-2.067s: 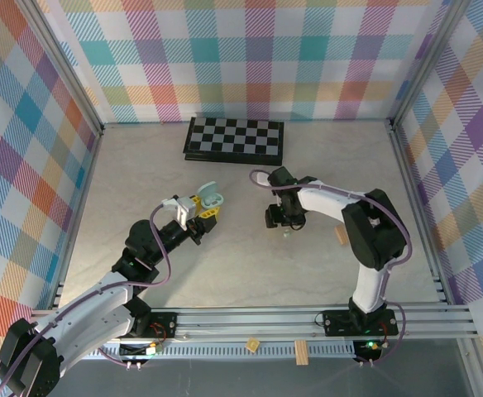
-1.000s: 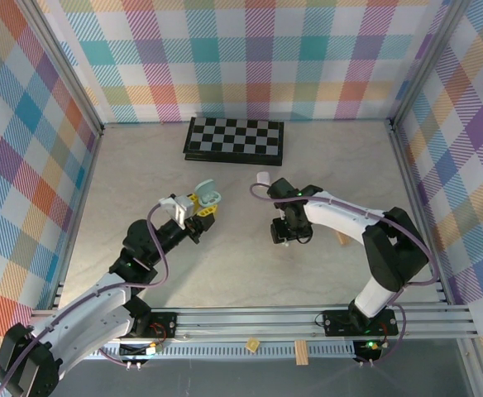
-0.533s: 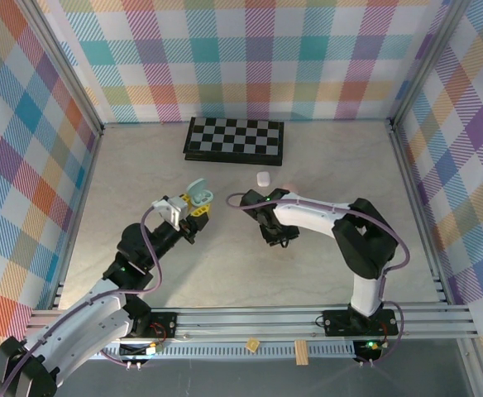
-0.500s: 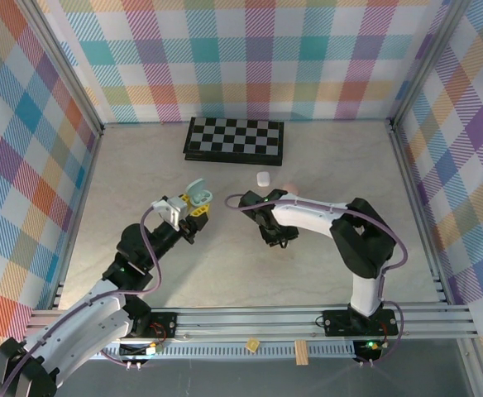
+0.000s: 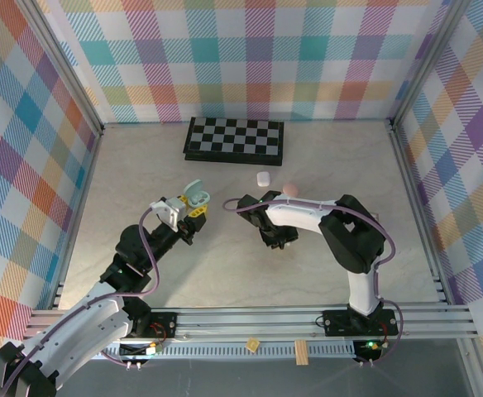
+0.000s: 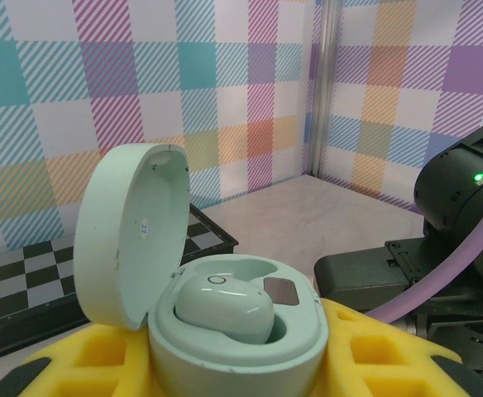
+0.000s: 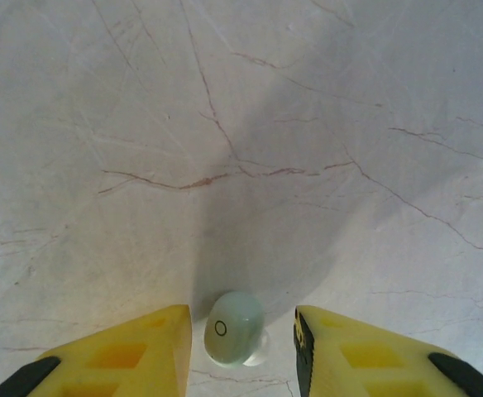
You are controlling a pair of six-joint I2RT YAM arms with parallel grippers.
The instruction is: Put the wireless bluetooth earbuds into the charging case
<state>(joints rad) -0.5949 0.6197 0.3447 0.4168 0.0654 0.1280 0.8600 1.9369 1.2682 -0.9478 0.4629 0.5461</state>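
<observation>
Pale-green earbud [image 7: 234, 327] lies near the table [image 5: 225, 269] middle. The right gripper [image 7: 241, 331] has swung in from the right and narrowed around it, jaws not yet touching. The left gripper [image 5: 193, 212] clamps the open case [image 6: 233, 327], one socket free, so pickup looks next.

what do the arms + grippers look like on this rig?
Both the left arm and right arm have white shells, black joints and a purple cable running along each. The left gripper and right gripper have yellow fingers with recessed pockets.
</observation>
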